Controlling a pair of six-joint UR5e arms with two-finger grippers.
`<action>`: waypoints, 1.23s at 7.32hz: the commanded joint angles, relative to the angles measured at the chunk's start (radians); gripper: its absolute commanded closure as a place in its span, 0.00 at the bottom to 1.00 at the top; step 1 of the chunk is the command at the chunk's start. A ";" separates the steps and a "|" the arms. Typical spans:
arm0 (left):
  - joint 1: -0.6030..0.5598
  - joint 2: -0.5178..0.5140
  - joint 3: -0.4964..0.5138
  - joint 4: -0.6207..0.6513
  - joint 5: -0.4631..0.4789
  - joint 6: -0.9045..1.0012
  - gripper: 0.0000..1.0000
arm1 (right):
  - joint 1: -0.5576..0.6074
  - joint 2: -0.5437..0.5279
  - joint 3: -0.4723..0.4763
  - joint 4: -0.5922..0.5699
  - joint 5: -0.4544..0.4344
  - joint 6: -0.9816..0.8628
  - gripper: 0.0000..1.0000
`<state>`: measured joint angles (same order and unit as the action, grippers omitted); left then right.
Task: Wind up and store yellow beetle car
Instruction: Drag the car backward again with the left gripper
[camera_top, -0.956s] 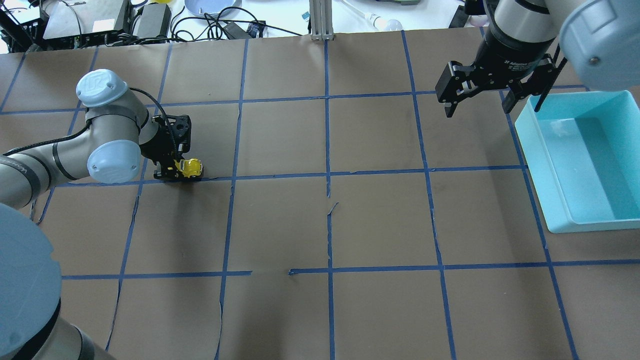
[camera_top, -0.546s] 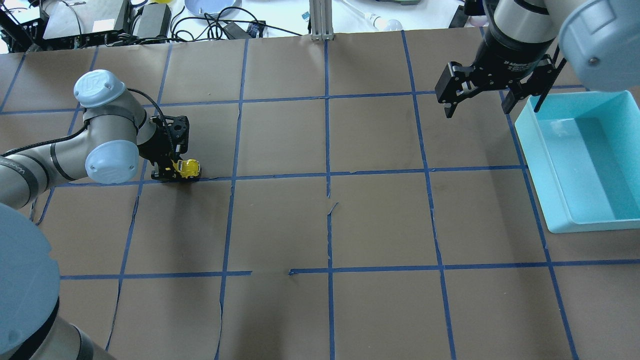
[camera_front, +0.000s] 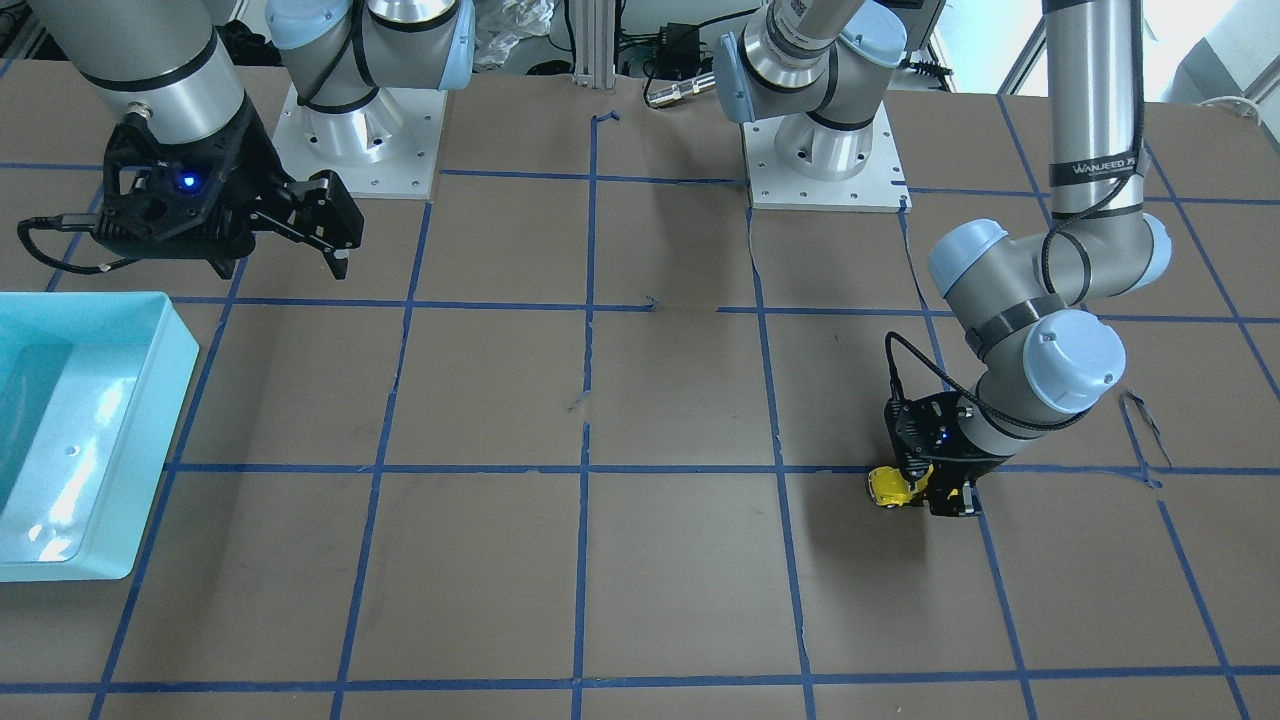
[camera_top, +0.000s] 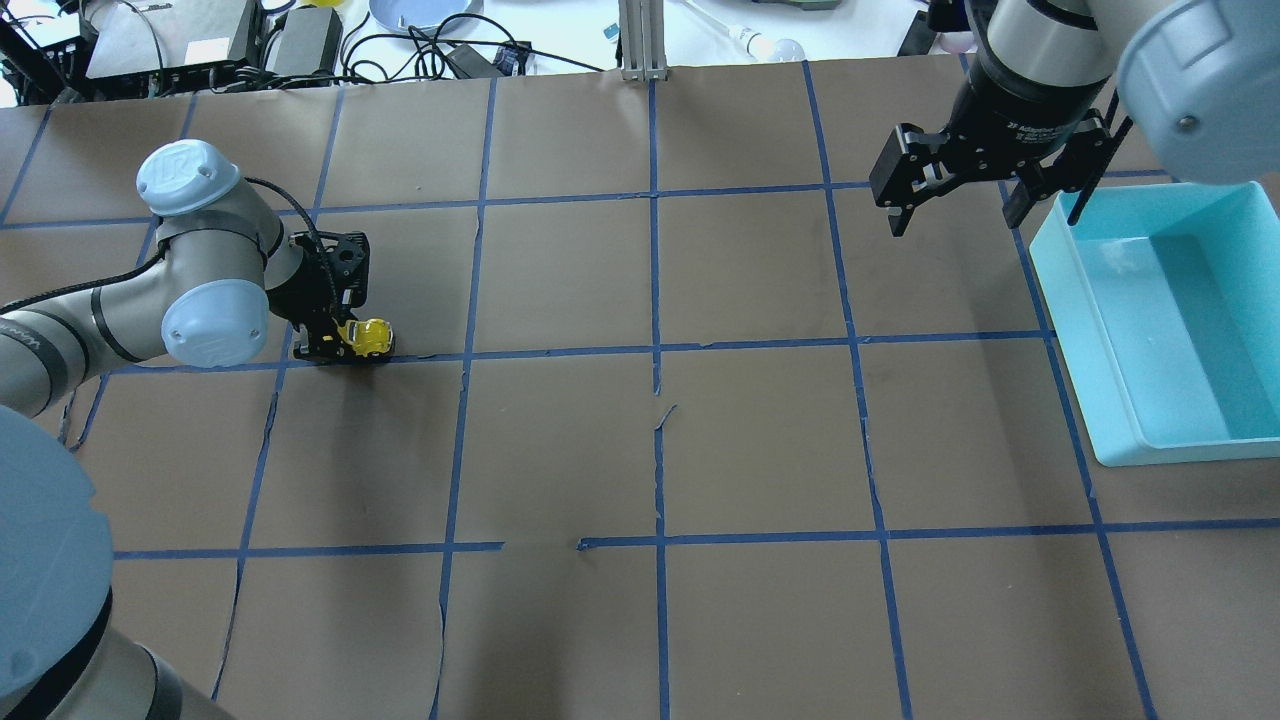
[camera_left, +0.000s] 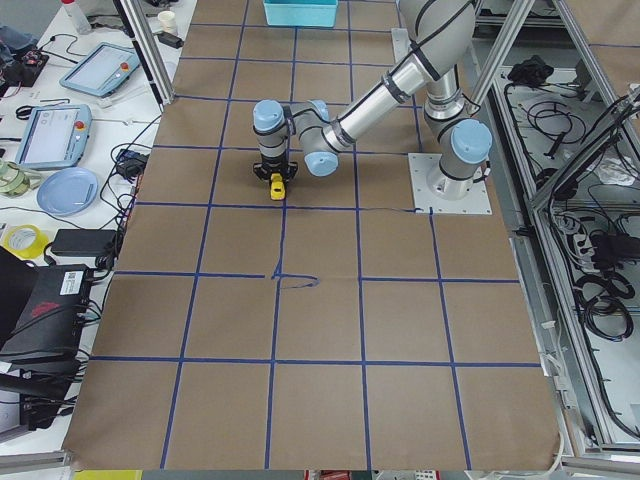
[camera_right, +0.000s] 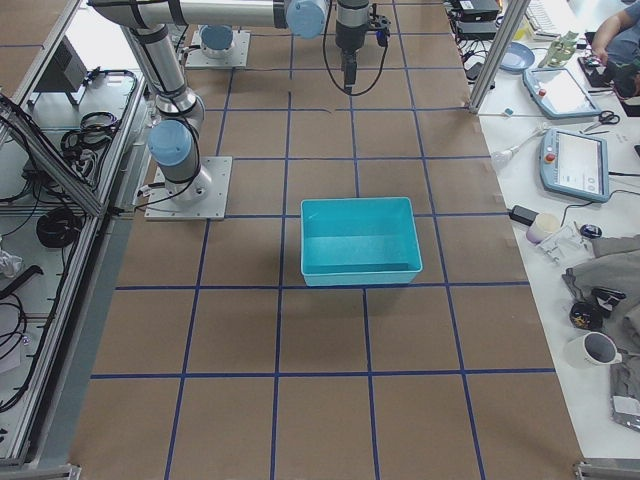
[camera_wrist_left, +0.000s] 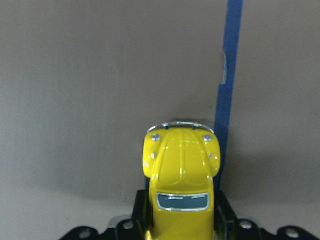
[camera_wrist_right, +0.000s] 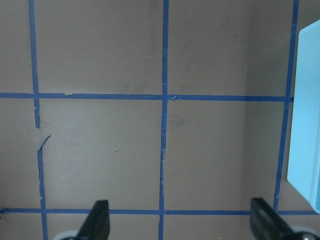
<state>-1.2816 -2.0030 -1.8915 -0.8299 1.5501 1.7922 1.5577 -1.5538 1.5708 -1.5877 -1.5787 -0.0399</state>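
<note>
The yellow beetle car is a tiny glossy toy that rests on the brown paper at the table's left, on a blue tape line. My left gripper is shut on its rear half, low at the table. The car's nose pokes out ahead of the fingers in the left wrist view. It also shows in the front-facing view and the exterior left view. My right gripper is open and empty, raised at the back right beside the bin; its fingertips frame bare paper.
A light-blue bin stands at the right edge, empty; it also shows in the front-facing view and the exterior right view. Brown paper with a blue tape grid covers the table. Cables and electronics lie beyond the far edge.
My left gripper has drawn the car a short way to the left along the tape line, still on the paper. The right arm has barely moved.
</note>
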 joint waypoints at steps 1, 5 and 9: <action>0.030 0.001 -0.001 0.000 -0.001 0.012 0.73 | -0.001 0.000 0.000 0.000 0.000 0.000 0.00; 0.082 0.003 -0.011 0.002 -0.007 0.058 0.73 | 0.001 0.000 0.000 0.000 0.002 0.000 0.00; 0.110 0.003 -0.012 0.003 -0.007 0.110 0.72 | 0.001 0.000 0.002 0.000 0.000 0.000 0.00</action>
<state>-1.1764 -2.0003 -1.9035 -0.8275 1.5433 1.8927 1.5585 -1.5544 1.5718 -1.5866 -1.5778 -0.0399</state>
